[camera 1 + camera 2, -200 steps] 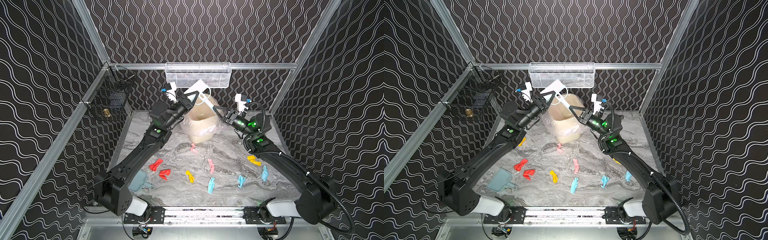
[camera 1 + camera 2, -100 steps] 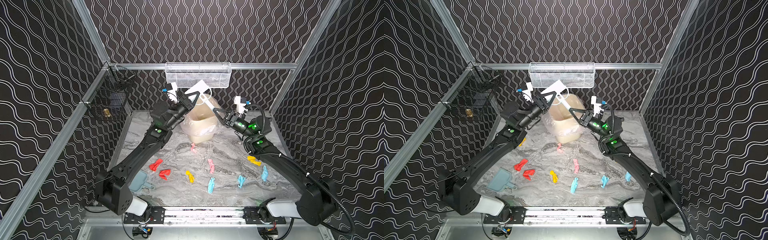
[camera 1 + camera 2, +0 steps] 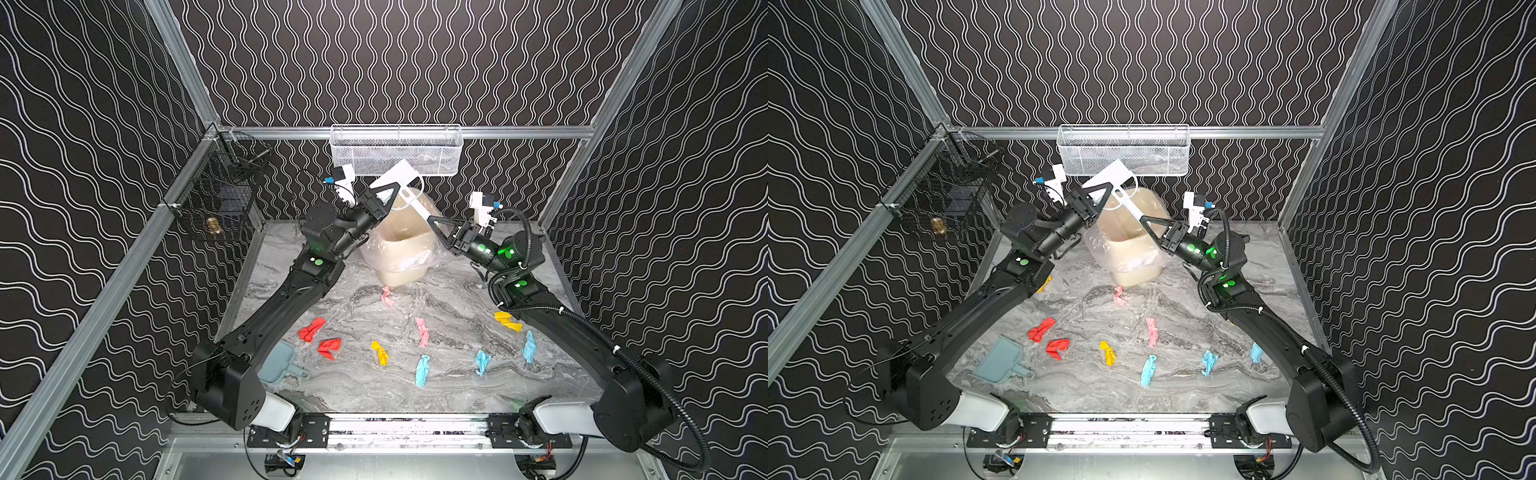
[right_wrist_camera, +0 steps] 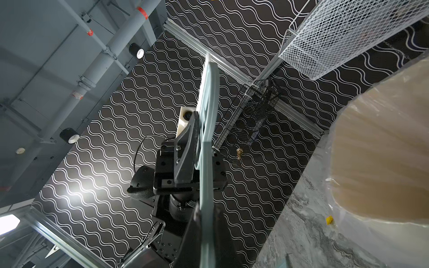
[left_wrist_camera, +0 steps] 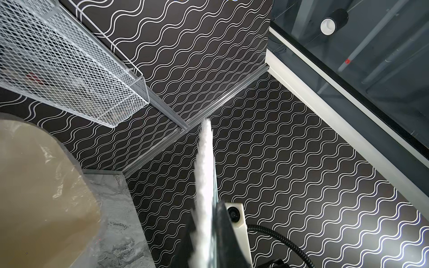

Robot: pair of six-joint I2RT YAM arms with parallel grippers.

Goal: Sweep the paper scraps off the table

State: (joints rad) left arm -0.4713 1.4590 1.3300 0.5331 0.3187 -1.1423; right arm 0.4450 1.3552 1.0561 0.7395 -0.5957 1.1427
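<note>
Several paper scraps lie on the marble table [image 3: 457,286]: red [image 3: 311,330], yellow [image 3: 380,353], pink [image 3: 422,330] and light blue [image 3: 422,370] ones, also seen as red [image 3: 1042,330] and blue [image 3: 1148,370] in both top views. The pale blue brush [image 3: 399,176] [image 3: 1113,174] hangs in the air above the bin. My left gripper [image 3: 384,195] [image 5: 205,208] is shut on its white bristle head [image 5: 205,162]. My right gripper [image 3: 432,220] [image 4: 207,208] is shut on its handle [image 4: 209,104].
A beige bin [image 3: 399,249] lined with a clear bag stands at the back middle. The pale blue dustpan [image 3: 278,363] lies at the front left beside the left arm. A white mesh basket [image 3: 395,149] hangs on the back rail, a black wire basket [image 3: 224,195] on the left rail.
The right gripper has edged up to the brush's handle and closed on it. The left arm holds the brush about where it was.
</note>
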